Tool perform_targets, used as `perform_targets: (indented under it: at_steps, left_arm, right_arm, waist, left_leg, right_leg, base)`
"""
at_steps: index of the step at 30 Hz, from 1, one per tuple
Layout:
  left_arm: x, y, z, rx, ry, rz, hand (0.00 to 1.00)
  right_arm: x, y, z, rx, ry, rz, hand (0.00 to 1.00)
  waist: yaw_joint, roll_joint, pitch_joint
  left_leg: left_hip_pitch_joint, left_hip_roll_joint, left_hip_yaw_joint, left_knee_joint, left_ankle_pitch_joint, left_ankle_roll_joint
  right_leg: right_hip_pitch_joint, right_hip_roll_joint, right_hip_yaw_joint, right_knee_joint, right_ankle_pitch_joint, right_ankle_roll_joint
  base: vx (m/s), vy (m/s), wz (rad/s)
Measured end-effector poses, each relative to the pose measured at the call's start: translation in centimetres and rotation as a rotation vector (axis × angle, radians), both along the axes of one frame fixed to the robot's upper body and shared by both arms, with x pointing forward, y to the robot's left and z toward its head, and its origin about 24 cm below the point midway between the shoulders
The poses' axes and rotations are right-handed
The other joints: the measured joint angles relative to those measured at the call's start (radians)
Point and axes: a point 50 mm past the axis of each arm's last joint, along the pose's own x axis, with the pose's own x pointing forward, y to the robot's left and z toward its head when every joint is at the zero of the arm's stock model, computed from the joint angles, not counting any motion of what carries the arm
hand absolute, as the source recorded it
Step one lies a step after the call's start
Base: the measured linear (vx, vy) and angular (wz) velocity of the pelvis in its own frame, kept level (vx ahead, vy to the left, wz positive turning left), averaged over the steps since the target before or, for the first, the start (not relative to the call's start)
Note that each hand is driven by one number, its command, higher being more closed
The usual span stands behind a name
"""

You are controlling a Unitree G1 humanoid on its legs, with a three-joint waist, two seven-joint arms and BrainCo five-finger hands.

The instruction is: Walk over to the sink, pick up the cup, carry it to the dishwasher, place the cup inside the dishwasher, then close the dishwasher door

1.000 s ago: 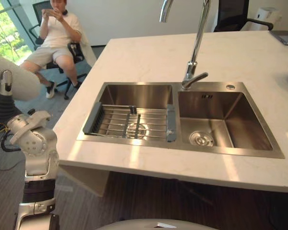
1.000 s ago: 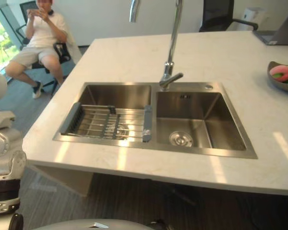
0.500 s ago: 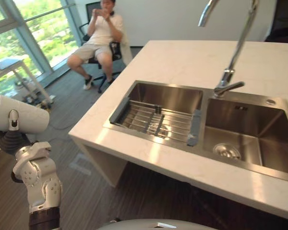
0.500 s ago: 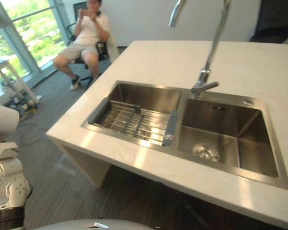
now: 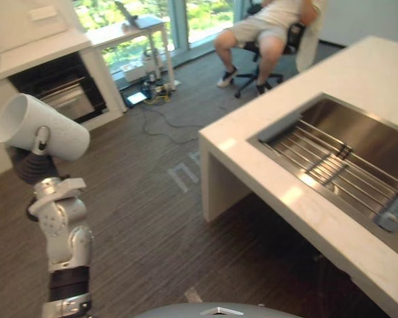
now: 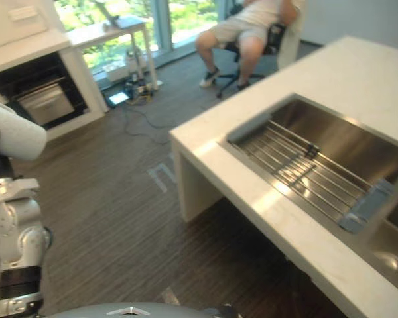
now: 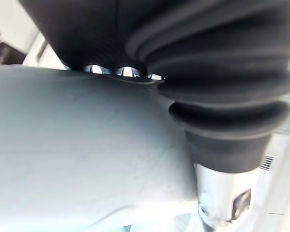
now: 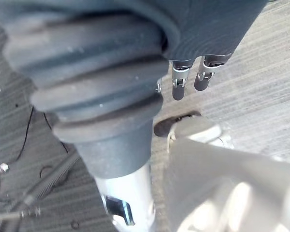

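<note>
A white cup is held tipped on its side, its mouth turned to the upper left, with my left hand shut on it at the left of the eye views. In the left wrist view the cup's white wall lies against my fingers. A dark open appliance bay with a metal rack sits under a white counter at the upper left, well beyond the cup. My right hand hangs over the wood floor with relaxed fingers and nothing in them.
The white counter island with the steel sink and its wire rack takes up the right side. A person sits on an office chair at the back. A small table and cables stand by the window.
The camera has swung left: the sink and island have slid to the right and the appliance bay has come into view. My left hand still holds the cup.
</note>
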Motion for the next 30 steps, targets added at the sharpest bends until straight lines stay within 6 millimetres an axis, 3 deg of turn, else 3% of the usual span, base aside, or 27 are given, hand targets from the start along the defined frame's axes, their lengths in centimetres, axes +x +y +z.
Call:
perform_targets:
  at_steps: [1, 2, 3, 4, 5, 7, 9, 10, 11, 14, 17, 19, 24, 25, 26, 30]
  left_arm:
    - [-0.1, 0.6, 0.3, 0.024, 0.008, 0.013, 1.0]
    - [0.2, 1.0, -0.4, 0.033, 0.052, 0.014, 1.0]
    - [0.7, 0.6, -1.5, 0.02, 0.104, -0.01, 1.0]
    - [1.1, 0.0, -2.4, 0.019, 0.141, -0.041, 1.0]
    - [1.6, -0.3, -3.1, 0.011, 0.158, -0.064, 1.0]
    - [2.7, -1.1, -4.4, -0.025, 0.207, -0.106, 1.0]
    - [2.9, -1.5, -5.2, -0.048, 0.234, -0.117, 1.0]
    - [2.8, -1.7, -5.2, -0.058, 0.228, -0.121, 1.0]
    - [2.2, -2.5, -6.1, -0.099, 0.238, -0.138, 1.0]
    - [1.4, -5.7, -8.6, -0.123, 0.322, -0.281, 1.0]
    - [1.5, -8.4, -10.3, -0.136, 0.417, -0.408, 1.0]
    - [1.6, -8.8, -10.5, -0.132, 0.442, -0.446, 1.0]
    - [1.6, -8.2, -10.5, -0.112, 0.454, -0.433, 1.0]
    - [1.6, -8.1, -10.4, -0.107, 0.455, -0.431, 1.0]
    - [2.0, -6.8, -11.2, -0.129, 0.495, -0.362, 1.0]
    - [2.0, -6.8, -11.2, -0.129, 0.495, -0.363, 1.0]
  right_arm:
    - [0.2, 0.7, -0.2, 0.013, 0.011, 0.016, 0.0]
    - [-0.1, 1.4, -0.3, 0.031, 0.036, 0.007, 0.0]
    - [-0.8, 1.3, -0.2, 0.026, 0.051, 0.008, 0.0]
    - [-1.3, 1.3, -0.2, 0.023, 0.062, 0.006, 0.0]
    - [-1.4, 1.6, -0.2, 0.031, 0.064, 0.018, 0.0]
    - [-1.3, 1.6, -0.1, 0.01, 0.053, 0.065, 0.0]
    - [-0.5, 1.5, -0.1, -0.013, 0.028, 0.108, 0.0]
    - [0.6, 1.7, -0.2, -0.016, 0.0, 0.147, 0.0]
    - [2.4, 1.5, -0.2, -0.035, -0.039, 0.196, 0.0]
    - [5.9, 0.0, 0.4, -0.097, -0.129, 0.265, 0.0]
    - [8.4, 0.1, 0.6, -0.078, -0.165, 0.324, 0.0]
    - [9.1, 0.6, 0.6, -0.042, -0.175, 0.357, 0.0]
    - [9.1, 2.4, 0.3, 0.084, -0.199, 0.398, 0.0]
    - [9.0, 2.6, 0.2, 0.097, -0.204, 0.406, 0.0]
    - [8.6, 3.1, 0.2, 0.158, -0.206, 0.431, 0.0]
    - [8.5, 3.1, 0.2, 0.159, -0.203, 0.429, 0.0]
  waist:
    - [0.01, -0.018, 0.006]
    - [0.019, -0.052, 0.008]
    - [0.011, -0.044, 0.01]
    - [0.01, -0.029, 0.01]
    - [-0.004, -0.02, 0.013]
    - [-0.023, -0.021, 0.016]
    - [-0.023, -0.043, 0.027]
    - [-0.02, -0.073, 0.036]
    - [-0.02, -0.077, 0.036]
    - [0.003, -0.034, 0.037]
    - [-0.004, -0.026, 0.038]
    - [-0.013, -0.029, 0.04]
    - [-0.01, -0.07, 0.03]
    - [-0.011, -0.07, 0.029]
    - [-0.049, -0.051, -0.009]
    - [-0.051, -0.051, -0.009]
  left_leg:
    - [-0.004, -0.024, -0.023, -0.009, -0.029, -0.011]
    - [-0.032, -0.071, -0.084, -0.009, -0.039, 0.019]
    - [-0.042, -0.081, -0.15, -0.009, -0.046, 0.039]
    - [-0.058, -0.073, -0.217, -0.009, -0.05, 0.05]
    - [-0.094, -0.048, -0.312, 0.003, -0.057, 0.073]
    - [-0.134, -0.053, -0.461, 0.013, -0.04, 0.082]
    - [-0.127, -0.085, -0.536, 0.016, -0.039, 0.083]
    - [-0.116, -0.117, -0.558, 0.015, -0.042, 0.081]
    - [-0.115, -0.129, -0.587, 0.021, -0.053, 0.076]
    - [-0.11, -0.109, -0.606, 0.019, -0.057, 0.071]
    - [-0.113, -0.096, -0.599, 0.017, -0.057, 0.069]
    - [-0.109, -0.094, -0.594, 0.016, -0.056, 0.069]
    - [-0.102, -0.101, -0.539, 0.001, -0.056, 0.071]
    - [-0.1, -0.102, -0.531, -0.003, -0.055, 0.071]
    - [-0.1, -0.099, -0.476, -0.007, -0.045, 0.066]
    - [-0.1, -0.099, -0.476, -0.007, -0.045, 0.066]
  right_leg:
    - [0.001, -0.029, 0.007, 0.019, 0.012, -0.008]
    - [-0.006, -0.104, 0.063, 0.106, 0.053, -0.068]
    - [-0.038, -0.128, 0.177, 0.188, 0.117, -0.159]
    - [-0.094, -0.085, 0.365, 0.246, 0.08, -0.133]
    - [-0.128, 0.059, 0.592, 0.248, -0.133, -0.08]
    - [-0.154, 0.264, 0.828, 0.157, -0.249, -0.024]
    - [-0.171, 0.337, 0.878, 0.035, -0.223, -0.03]
    - [-0.195, 0.345, 0.907, 0.005, -0.155, -0.038]
    - [-0.202, 0.341, 0.918, 0.044, -0.179, -0.026]
    - [-0.148, 0.354, 0.906, -0.049, -0.162, -0.029]
    - [-0.122, 0.372, 0.899, -0.111, -0.13, -0.032]
    - [-0.106, 0.374, 0.9, -0.143, -0.112, -0.031]
    - [-0.09, 0.37, 0.932, -0.237, -0.049, -0.019]
    - [-0.09, 0.369, 0.933, -0.243, -0.044, -0.019]
    - [-0.093, 0.371, 0.948, -0.33, 0.032, -0.017]
    - [-0.094, 0.371, 0.948, -0.331, 0.032, -0.017]
  base:
    - [0.02, 0.3, 1.0]
    - [0.01, 0.316, 1.54]
    - [0.01, 0.222, 1.84]
    - [0.02, 0.133, 2.2]
    - [0.05, 0.056, 2.34]
    - [0.08, 0.025, 2.29]
    - [0.1, 0.011, 1.45]
    - [0.06, -0.023, 1.13]
    - [0.06, -0.006, 0.69]
    - [0.07, -0.008, 0.31]
    - [0.0, -0.015, 0.0]
    - [-0.03, 0.01, -0.1]
    - [-0.02, 0.043, -0.28]
    - [-0.01, 0.026, -0.19]
    - [0.0, 0.007, -0.07]
    - [0.0, 0.0, 0.0]
